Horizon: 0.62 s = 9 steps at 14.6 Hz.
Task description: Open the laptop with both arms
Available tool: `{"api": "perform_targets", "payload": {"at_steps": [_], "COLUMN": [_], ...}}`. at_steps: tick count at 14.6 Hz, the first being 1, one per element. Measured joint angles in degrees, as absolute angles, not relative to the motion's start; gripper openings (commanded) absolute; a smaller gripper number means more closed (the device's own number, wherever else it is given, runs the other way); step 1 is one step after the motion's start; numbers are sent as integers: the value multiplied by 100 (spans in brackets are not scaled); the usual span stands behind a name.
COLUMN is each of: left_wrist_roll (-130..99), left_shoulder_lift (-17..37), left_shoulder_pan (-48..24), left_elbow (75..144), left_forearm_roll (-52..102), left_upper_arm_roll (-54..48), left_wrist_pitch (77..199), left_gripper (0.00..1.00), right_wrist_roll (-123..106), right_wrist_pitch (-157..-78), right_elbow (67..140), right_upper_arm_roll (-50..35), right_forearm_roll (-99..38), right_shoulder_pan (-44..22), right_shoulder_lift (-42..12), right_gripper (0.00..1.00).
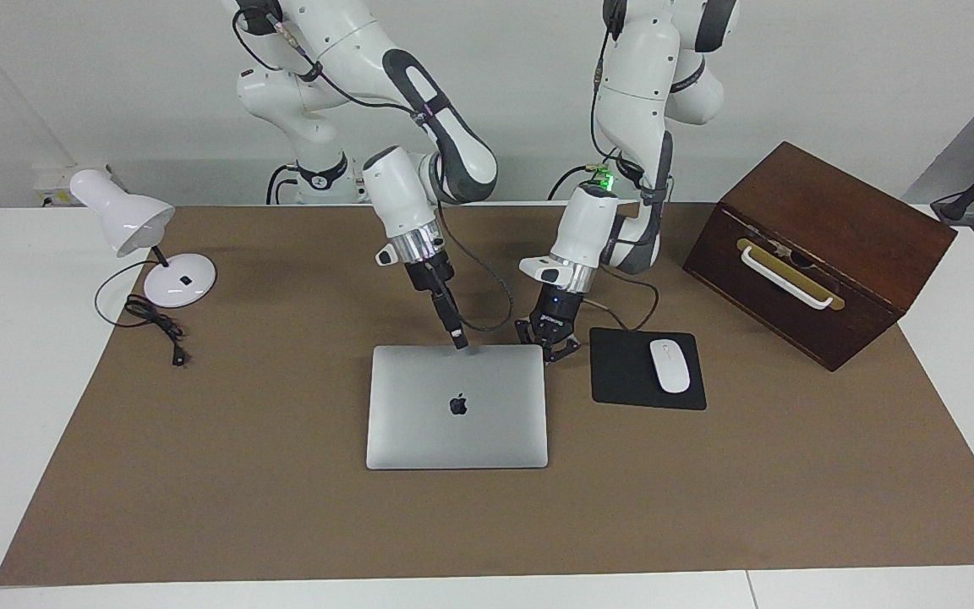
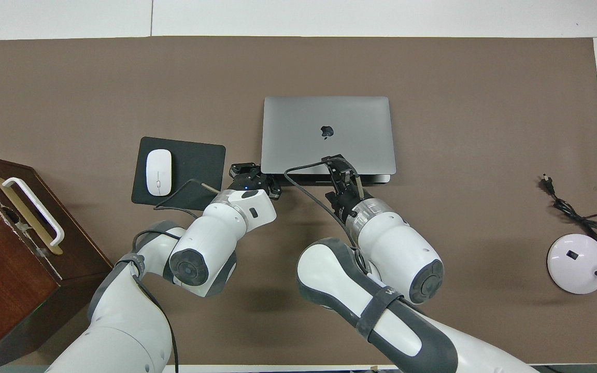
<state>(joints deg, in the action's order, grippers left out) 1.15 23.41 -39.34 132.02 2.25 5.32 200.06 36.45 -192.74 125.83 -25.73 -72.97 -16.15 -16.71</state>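
One closed laptop [image 1: 456, 406] lies flat, lid down. The right gripper [image 1: 458, 341] slants down onto its edge nearest the robots; I cannot tell how its fingers stand. The left gripper [image 1: 551, 348], fingertips pinched together and empty, sits low just beside the laptop's corner, between it and one black mouse pad [image 1: 647, 369] carrying one mouse [image 1: 670, 365]. The opening seems about to begin: next, one arm must steady the base while the other lifts the lid.
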Motion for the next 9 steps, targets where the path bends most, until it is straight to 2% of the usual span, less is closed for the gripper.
{"api": "perform_targets", "payload": {"at_steps": [9], "left_wrist_roll": [122], "left_shoulder_lift": [2343], "left_shoulder_pan": [-3934], "left_elbow": [13202], "left_forearm_roll": [225], "left_upper_arm_roll": [532], "left_wrist_pitch": [20010], "left_gripper": [0], "right_wrist_roll": [3521], "right_wrist_pitch": [-19274], "right_elbow": [12444], "right_upper_arm_roll": [-2508], "right_forearm_roll": [-7297], "right_shoulder_pan": [-1614], "right_shoulder_lift": [-1714], "right_gripper": [100]}}
